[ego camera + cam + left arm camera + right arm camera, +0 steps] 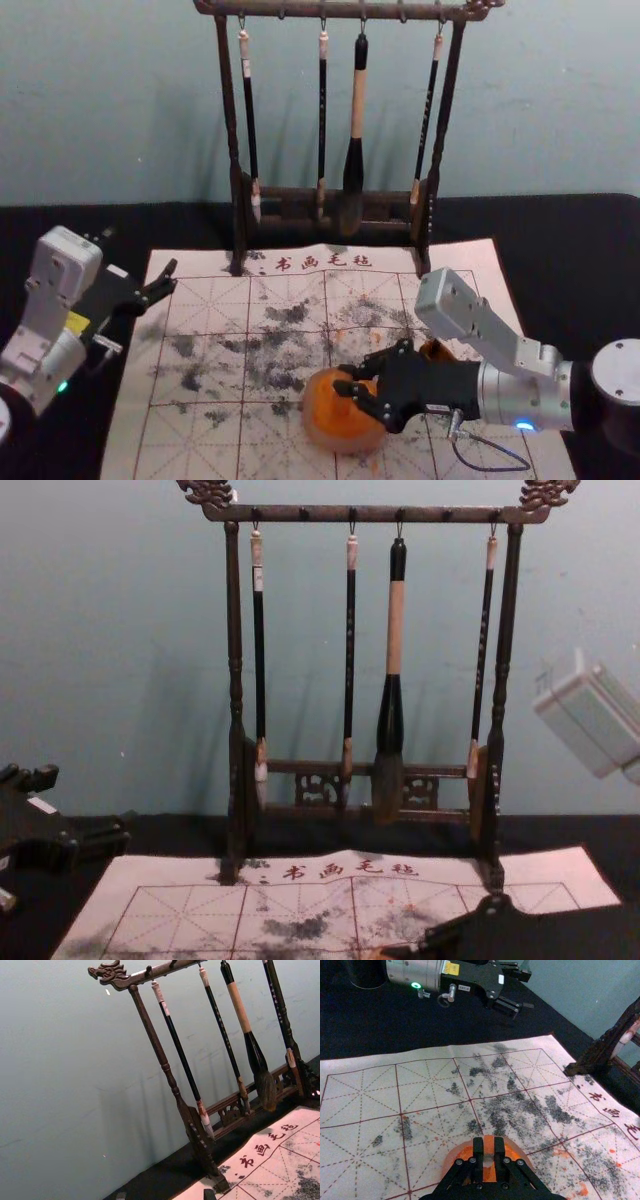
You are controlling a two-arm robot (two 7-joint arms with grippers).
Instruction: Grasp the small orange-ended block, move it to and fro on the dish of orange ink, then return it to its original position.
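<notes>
Orange-ended block [488, 1145] was pinched between the two finger ends of the right gripper [343, 379]. In the right wrist view its orange part showed between the black fingers, with a pale part next to it, and the dish [345, 445] was behind it. In the head view, the block's spot was over the dish, near the rim on the twelve o'clock side. I could not tell if the block touched the orange ink [335, 418]. Think of the dish as the middle of a clock in the head view. The right arm [525, 395] came in from three o'clock, and its gripper pointed to nine o'clock. A dark thing with orange on it [437, 350] sat at two o'clock, partly hidden by the right arm. The left gripper [140, 256] hung well apart from the dish, at ten o'clock, with its fingers spread wide and nothing between them. The dish sat on a pale mat [200, 430] with red lines, lots of black smudges and a few orange marks. Dark red writing [325, 262] ran across the mat at twelve o'clock. Past the writing, also at twelve o'clock, stood a dark wooden rack [226, 100]. Four brushes [358, 80] hung down from its top bar, and one was much fatter than the rest. Black cloth [580, 230] lay under the mat.
</notes>
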